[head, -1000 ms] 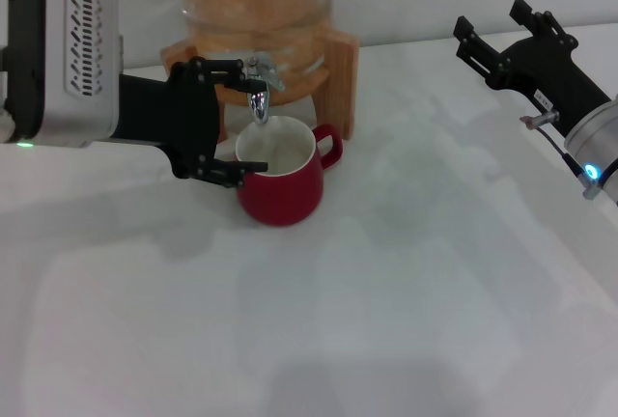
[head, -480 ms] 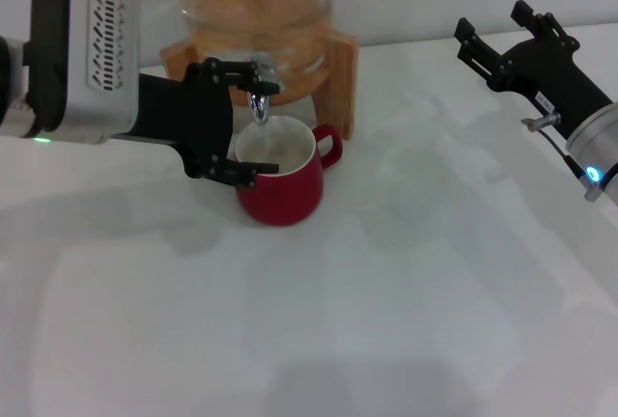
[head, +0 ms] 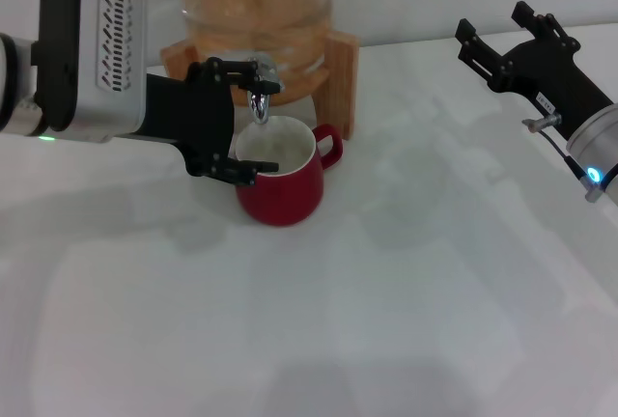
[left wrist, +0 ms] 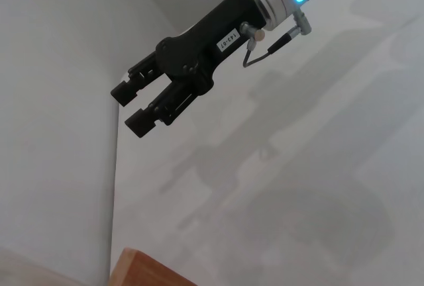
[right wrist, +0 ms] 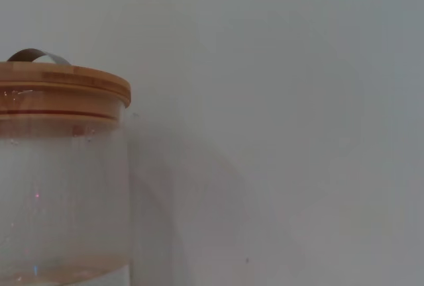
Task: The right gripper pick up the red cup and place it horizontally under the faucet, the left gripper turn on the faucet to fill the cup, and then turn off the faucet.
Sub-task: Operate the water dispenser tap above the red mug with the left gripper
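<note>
**Left claw at the tap lever**

Since a second ago your left gripper [head: 238, 118] has slid in, fingers spread wide around the faucet [head: 259, 89]. Red cup [head: 281, 176] stands upright beneath the spout. Nudge the lever gently. Right gripper [head: 497, 39] waits parked, open and empty.

A white table [head: 406, 320] carries the red cup [head: 282, 181] and a wooden stand [head: 333, 74].

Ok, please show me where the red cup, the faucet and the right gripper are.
red cup [head: 285, 195]: head view, on its red outer wall.
faucet [head: 259, 106]: head view, on the chrome spout.
right gripper [head: 497, 33]: head view, between its fingertips.
</note>
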You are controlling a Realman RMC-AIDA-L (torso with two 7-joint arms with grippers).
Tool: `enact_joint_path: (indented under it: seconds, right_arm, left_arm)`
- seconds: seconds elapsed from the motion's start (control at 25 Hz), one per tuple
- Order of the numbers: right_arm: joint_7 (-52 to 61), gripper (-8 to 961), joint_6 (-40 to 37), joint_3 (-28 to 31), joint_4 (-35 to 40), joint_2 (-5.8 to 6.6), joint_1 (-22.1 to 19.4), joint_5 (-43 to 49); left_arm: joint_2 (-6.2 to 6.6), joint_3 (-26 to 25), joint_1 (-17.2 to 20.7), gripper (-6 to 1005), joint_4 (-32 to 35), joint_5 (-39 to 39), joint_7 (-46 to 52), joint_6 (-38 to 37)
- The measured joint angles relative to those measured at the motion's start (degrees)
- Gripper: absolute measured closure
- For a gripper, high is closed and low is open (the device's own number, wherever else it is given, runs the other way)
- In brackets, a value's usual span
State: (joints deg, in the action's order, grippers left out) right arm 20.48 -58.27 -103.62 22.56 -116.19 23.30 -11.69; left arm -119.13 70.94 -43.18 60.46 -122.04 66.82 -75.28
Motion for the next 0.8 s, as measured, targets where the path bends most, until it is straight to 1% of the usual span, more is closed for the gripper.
enact_joint_path:
  seconds: [0.8]
  right_arm:
    - [-0.3, 122, -0.7, 0.2, 0.0, 0.02, 0.0, 0.0]
  left_arm:
    - [0.15, -0.1, -3.8, 156, -4.6, -0.2, -2.5, 1.9]
